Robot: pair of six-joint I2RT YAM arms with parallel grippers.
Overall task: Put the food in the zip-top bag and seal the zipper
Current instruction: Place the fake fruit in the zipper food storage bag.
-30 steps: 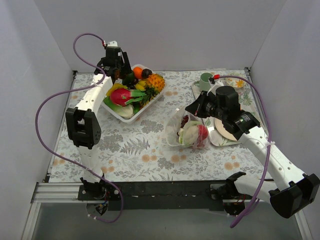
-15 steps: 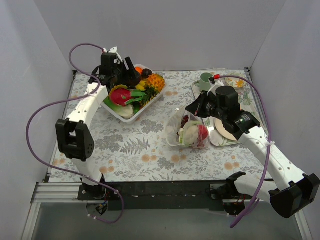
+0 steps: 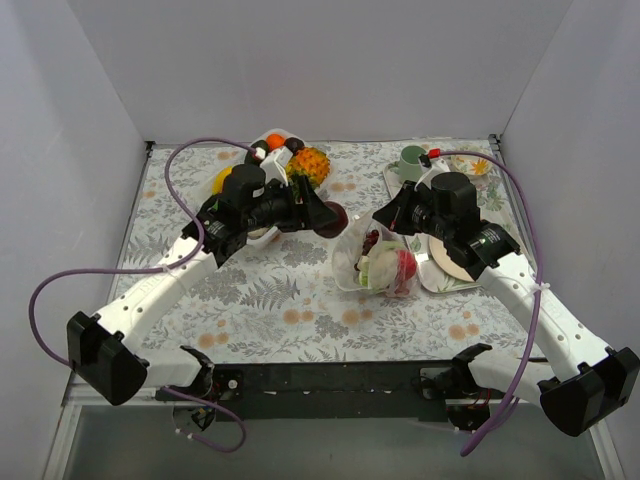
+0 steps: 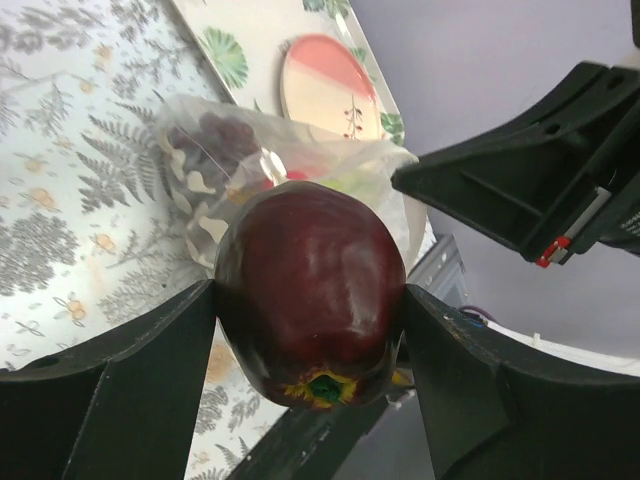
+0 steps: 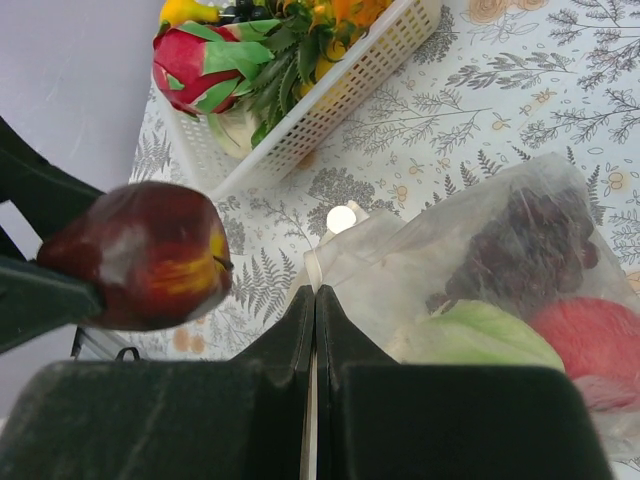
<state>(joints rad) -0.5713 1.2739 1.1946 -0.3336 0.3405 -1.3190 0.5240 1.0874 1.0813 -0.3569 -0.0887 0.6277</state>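
**Desk:** What's nearest to you on the counter [image 3: 280, 300]?

**Operator:** I see one zip-top bag [image 5: 400, 250] lying right of centre, with three pieces of food in it: one dark grape bunch [image 5: 530, 240], one pale green leafy vegetable [image 5: 480, 335] and one red round fruit [image 5: 585, 340].

**Desk:** And your two tools?

**Operator:** My right tool [image 5: 315, 300] has its fingers pressed fully together on the rim of the bag's mouth, at its far left corner. My left tool [image 3: 322, 213] stands wide, its two fingers clamped on either side of one dark red apple [image 4: 308, 285]. The apple is up off the counter, just beside that mouth and outside the bag.

**Desk:** What's further back?

**Operator:** On the right I have one plate [image 4: 325, 90], and behind it one green cup [image 3: 412, 160]. Far left is one white basket [image 5: 350, 95] holding one dragon fruit [image 5: 195, 65], one pineapple [image 3: 310, 165] and smaller pieces I can't count.
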